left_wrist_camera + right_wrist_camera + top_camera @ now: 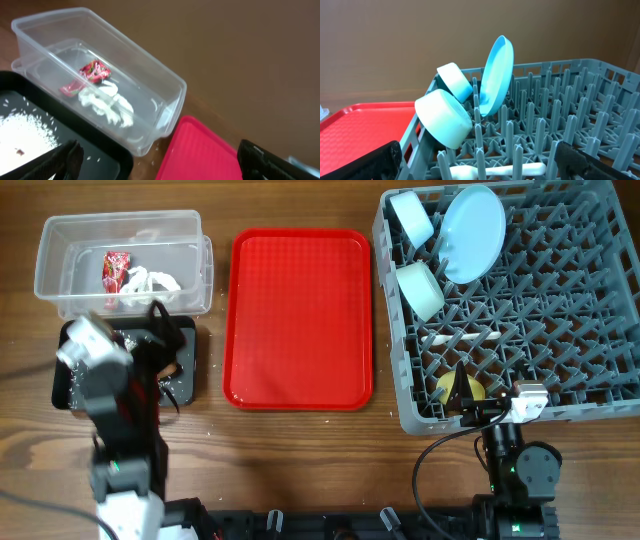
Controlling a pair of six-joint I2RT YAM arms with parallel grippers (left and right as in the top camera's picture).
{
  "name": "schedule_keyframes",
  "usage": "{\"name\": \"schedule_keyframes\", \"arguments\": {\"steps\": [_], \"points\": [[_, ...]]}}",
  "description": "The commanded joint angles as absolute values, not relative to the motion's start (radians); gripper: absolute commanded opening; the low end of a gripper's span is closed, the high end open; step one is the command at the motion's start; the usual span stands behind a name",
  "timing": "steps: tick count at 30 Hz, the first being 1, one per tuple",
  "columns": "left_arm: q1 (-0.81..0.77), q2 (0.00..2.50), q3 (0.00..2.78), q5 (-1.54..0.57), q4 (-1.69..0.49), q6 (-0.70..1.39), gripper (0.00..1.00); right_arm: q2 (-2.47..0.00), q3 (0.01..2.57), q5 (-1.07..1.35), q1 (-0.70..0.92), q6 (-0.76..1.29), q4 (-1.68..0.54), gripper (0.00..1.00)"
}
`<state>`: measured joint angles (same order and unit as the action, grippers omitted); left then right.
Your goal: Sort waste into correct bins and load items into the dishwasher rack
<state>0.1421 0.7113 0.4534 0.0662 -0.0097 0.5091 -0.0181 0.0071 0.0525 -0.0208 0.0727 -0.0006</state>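
Left gripper [160, 162]: spread wide, nothing between the fingers; hovering over the right side of the black tray [70, 120], with the clear tub [145, 65] just beyond.
Right gripper [480, 165]: likewise spread and empty, at the near-left edge of the dishwasher rack [580, 105], above the yellow cup.
Clear tub contents: red wrapper [95, 71] and white crumpled scraps [107, 102] on the floor.
Black tray contents: rice grains [25, 132] heaped at the left; orange-brown stick [170, 367] partly hidden under the arm.
Rack contents: blue plate [497, 75] on edge at the far left, far bowl [455, 80] and near bowl [442, 117] tilted beside it, spoon flat among the pegs, yellow cup [445, 390] in the near-left corner.
Red serving tray [300, 320]: bare, between bins and rack.
Step in hand: seemingly the close of the job, with waste binned and dishes racked.
Next move: probably a straight lift of both arms clear of tray and pegs; a few stray grains [151, 147] on the wooden table [300, 450] beside the tub perhaps worth a pick, though awkward for such fingers.
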Motion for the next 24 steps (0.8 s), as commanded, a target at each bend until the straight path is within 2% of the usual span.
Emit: {"name": "schedule_keyframes", "arguments": {"steps": [1,8,13,16,24], "points": [[0.139,0.511,0.256,0.017,0.051,0.448,1.0,-0.011,0.005,0.068,-0.017,0.056,0.002,1.0],[0.139,0.235,0.069,0.007,0.051,0.448,1.0,-0.011,0.005,0.068,-0.017,0.055,0.002,1.0],[0.139,0.141,0.017,-0.008,0.026,0.448,1.0,-0.011,0.005,0.068,-0.017,0.055,0.002,1.0],[0.137,0.075,0.006,-0.011,-0.07,0.448,1.0,-0.011,0.005,0.068,-0.017,0.056,0.002,1.0],[0.078,0.002,0.006,-0.022,-0.076,0.433,1.0,-0.011,0.005,0.068,-0.017,0.056,0.002,1.0]]}}
